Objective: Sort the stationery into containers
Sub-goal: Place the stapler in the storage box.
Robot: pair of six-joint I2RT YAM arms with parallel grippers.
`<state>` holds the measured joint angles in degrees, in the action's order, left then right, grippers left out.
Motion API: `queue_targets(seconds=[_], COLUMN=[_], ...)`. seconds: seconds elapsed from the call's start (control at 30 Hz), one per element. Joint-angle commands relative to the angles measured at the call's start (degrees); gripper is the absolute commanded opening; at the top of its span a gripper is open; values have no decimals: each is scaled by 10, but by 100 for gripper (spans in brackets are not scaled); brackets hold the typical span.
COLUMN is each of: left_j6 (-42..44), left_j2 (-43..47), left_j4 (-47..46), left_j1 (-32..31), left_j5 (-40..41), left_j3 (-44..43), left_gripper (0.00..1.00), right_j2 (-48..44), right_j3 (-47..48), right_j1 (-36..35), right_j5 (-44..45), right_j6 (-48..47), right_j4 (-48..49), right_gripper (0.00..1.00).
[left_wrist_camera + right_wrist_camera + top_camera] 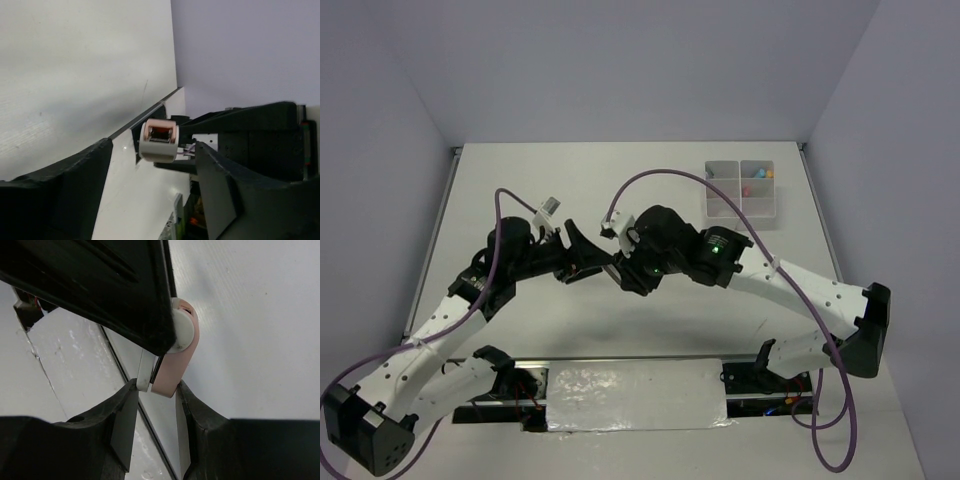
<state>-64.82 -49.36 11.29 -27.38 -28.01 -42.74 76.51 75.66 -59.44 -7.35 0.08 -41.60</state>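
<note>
Two-handed over mid-table, short of the box (725, 203) at the far right corner: pinches light, rigid, likely slick white and pink stapler in right gripper (156, 386), spreads left gripper (152, 147) around it; best taken across flat sides.

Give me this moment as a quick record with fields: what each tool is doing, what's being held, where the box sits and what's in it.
left tool: open, fingers either side of the stapler, not touching it
right tool: shut on the stapler
stapler: white and pink, at mid-table where the two tools meet
divided box: far right part of the table, clear of both arms
small pieces: pink, orange and blue, in the box's far right compartment; other compartments too small to tell
likely stage: possibly a handover between tools
</note>
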Motion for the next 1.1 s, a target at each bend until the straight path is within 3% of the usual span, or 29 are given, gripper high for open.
queue_targets(seconds=[0.0, 0.2, 0.27, 0.33, 0.4, 0.53, 0.57, 0.6, 0.63, 0.67, 0.77, 0.87, 0.97, 1.0, 1.07], left_j6=[1, -7, -11, -12, -10, 5, 12, 15, 17, 19, 15, -6, -33, -36, -39], left_j2=[-1, -3, -2, -4, -4, 15, 21, 31, 37, 44, 75, 96, 134, 151, 168], left_j4=[-41, -62, -70, -83, -103, -104, -106, -106, -108, -110, -158, -253, -368, -390, -434], left_j1=[-7, -18, -22, -25, -26, -29, -28, -29, -29, -28, -29, -29, -29, -29, -29], left_j5=[-9, -14, -20, -25, -35, -13, -7, -2, 11, 16, 35, 36, 43, 47, 59], left_j3=[-7, 1, 9, 13, 13, 6, 5, 4, 3, 5, 20, 56, 106, 122, 134], left_gripper=[73, 52, 39, 16, 4, 0, 0, 0, 0, 0, 0, 0, 0, 0, 0], right_j2=[11, 14, 21, 28, 31, 15, 11, 3, -5, -29, -86, -151, -221, -235, -254], right_j3=[34, 53, 61, 73, 77, 59, 54, 40, 31, 19, -45, -101, -179, -242, -308], right_j1=[-13, -14, -15, -15, -14, -15, -15, -15, -13, -10, 11, 27, 74, 85, 96], right_j5=[-4, -6, -8, 5, 13, -4, -5, 8, 22, 42, -10, 8, -22, -46, -121], right_j6=[-16, -23, -26, -28, -29, -35, -32, -25, -7, -3, 43, 130, 295, 374, 431], right_j4=[19, 30, 28, 24, 23, 42, 47, 63, 76, 91, 171, 229, 364, 461, 595], right_gripper=[6, 6, 6, 5, 4, 5, 11, 44, 63, 98, 100, 100, 100, 100, 98])
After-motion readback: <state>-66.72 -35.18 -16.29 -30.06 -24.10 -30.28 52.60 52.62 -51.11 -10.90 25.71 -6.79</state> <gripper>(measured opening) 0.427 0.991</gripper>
